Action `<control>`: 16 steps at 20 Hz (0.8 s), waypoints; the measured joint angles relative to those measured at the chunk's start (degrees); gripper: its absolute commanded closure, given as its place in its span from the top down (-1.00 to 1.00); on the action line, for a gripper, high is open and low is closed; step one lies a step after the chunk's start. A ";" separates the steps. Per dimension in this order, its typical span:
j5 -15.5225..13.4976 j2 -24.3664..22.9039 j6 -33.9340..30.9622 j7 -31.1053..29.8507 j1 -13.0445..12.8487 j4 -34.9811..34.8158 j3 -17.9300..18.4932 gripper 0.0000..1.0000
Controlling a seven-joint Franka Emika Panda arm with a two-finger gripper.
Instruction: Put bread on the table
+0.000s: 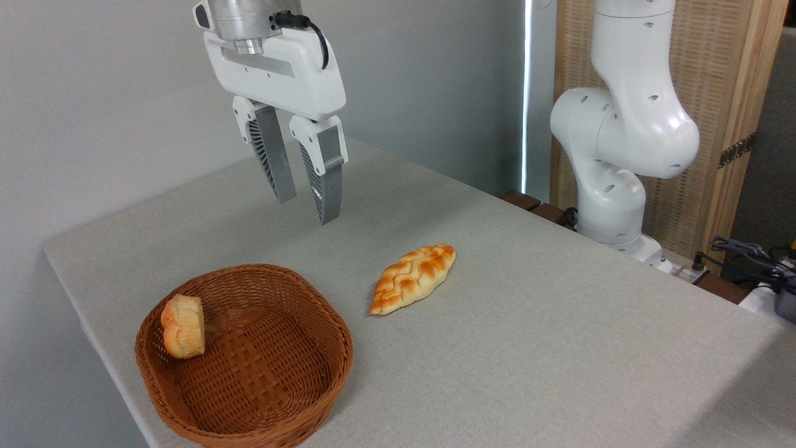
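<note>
My gripper hangs high over the table with its two ribbed fingers spread a little apart and nothing between them. The braided loaf lies below it and off to the right, flat on the grey cloth, just beside the wicker basket but not touching it. So the bread already sits on the tabletop, and I judge the task done or nearly so.

If I had to take it again, I would expect a light, soft thing that gives under pressure, perhaps a foam replica. Its glazed crust looks smooth and the tapered ends would slip, so I would close gently across the wide middle, jaws square to its long axis.

Directly below and left of my gripper, inside the basket, a small ridged bun leans against the wall. I leave it alone.
</note>
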 measured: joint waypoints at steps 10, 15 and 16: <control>-2.00 1.02 0.04 -0.29 -0.60 0.87 3.54 1.00; -2.29 1.05 0.04 -0.29 -2.07 0.96 6.03 1.00; -2.29 1.05 0.04 -0.29 -2.16 0.96 6.06 1.00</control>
